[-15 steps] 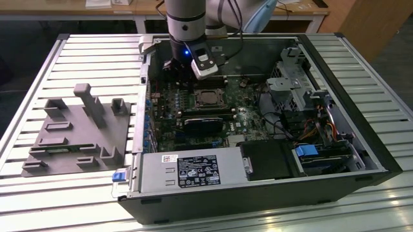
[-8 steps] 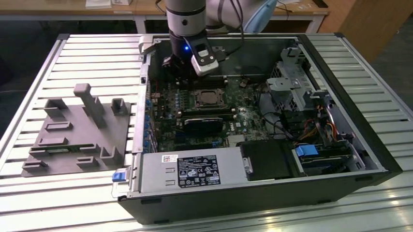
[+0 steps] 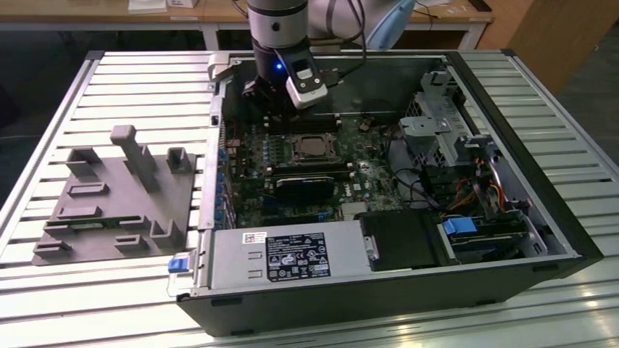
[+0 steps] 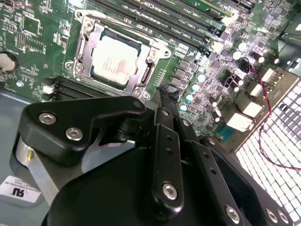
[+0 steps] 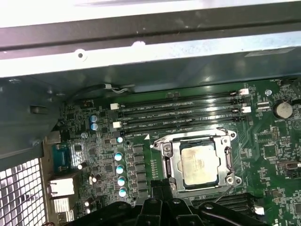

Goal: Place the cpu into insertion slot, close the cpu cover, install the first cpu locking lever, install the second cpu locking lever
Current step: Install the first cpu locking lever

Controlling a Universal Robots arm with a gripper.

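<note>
Upright arm [image 3: 278, 29], tool [image 5: 162, 188] closed, empty.

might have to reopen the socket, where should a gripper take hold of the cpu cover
Probably one thin outer side rail of the cpu cover, pinched from straight above. It lies flat around the cpu, which fills its window, so the inner edge offers no purchase, and the memory slots crowd the rail beside them.

A silvery slatted table [image 3: 135, 87] fills the exterior view; ceiling light glares off its near slats; beyond the table's far edge stands a wooden desk [image 3: 217, 10] on white legs [image 3: 206, 35]; off its far corner, on the exterior view's right, rises a wooden panel [image 3: 546, 25]; beside that edge lies dark floor [image 3: 592, 94].
</note>
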